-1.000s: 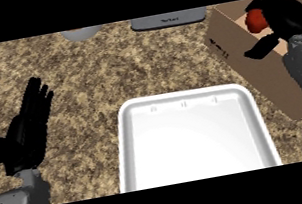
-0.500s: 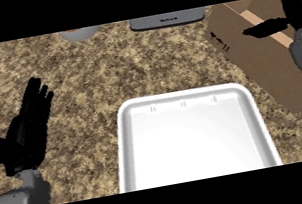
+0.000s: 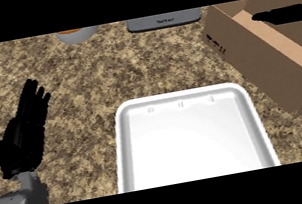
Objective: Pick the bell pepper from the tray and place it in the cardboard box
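No bell pepper shows anywhere in the head view, so it can't be pinned down; going by the task, it's probably down inside the cardboard box [image 3: 264,48] at the upper right, hidden by the box walls, but that's a guess. The white tray [image 3: 191,140] at bottom centre has nothing in it, which fits the pick being done.

The right hand [image 3: 285,14] sits over the box opening near the right edge of the frame, with the grey forearm running down that edge. Only a dark sliver of it shows, pointing left, so whether it's spread or curled can't be told.

The left hand [image 3: 24,129] is at the left of the frame, fingers straight and up, thumb out to the side, just resting over the speckled tabletop [image 3: 125,68], holding nothing.
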`<state>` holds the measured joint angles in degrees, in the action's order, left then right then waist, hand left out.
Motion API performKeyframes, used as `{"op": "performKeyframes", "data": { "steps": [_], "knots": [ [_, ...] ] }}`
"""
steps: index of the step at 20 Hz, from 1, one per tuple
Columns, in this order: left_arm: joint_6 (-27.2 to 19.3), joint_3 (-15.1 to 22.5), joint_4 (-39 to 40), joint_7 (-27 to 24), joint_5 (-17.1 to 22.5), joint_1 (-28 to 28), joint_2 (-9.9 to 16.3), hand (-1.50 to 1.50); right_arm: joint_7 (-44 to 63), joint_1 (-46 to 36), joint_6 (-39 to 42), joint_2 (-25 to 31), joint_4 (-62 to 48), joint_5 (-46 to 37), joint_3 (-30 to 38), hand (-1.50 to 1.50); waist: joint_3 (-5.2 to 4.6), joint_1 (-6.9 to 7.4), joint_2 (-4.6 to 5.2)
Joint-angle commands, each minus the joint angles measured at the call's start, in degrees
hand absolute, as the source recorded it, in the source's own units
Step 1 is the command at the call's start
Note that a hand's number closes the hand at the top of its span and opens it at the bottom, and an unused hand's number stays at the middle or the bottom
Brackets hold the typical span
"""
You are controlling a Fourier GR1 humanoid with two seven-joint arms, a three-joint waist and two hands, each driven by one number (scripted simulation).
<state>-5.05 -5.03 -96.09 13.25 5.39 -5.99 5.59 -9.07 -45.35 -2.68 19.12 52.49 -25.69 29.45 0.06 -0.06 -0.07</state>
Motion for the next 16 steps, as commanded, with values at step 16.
{"op": "performKeyframes", "data": {
  "steps": [16],
  "knots": [
    [3.1, -3.1, 4.1, -1.7, 2.4, -2.2, 2.2, 0.00, -13.9, 8.5, 7.2, 11.3, -8.8, 20.0, 9.4, -1.50, -0.04, 0.44, 0.20]
  ]
}}
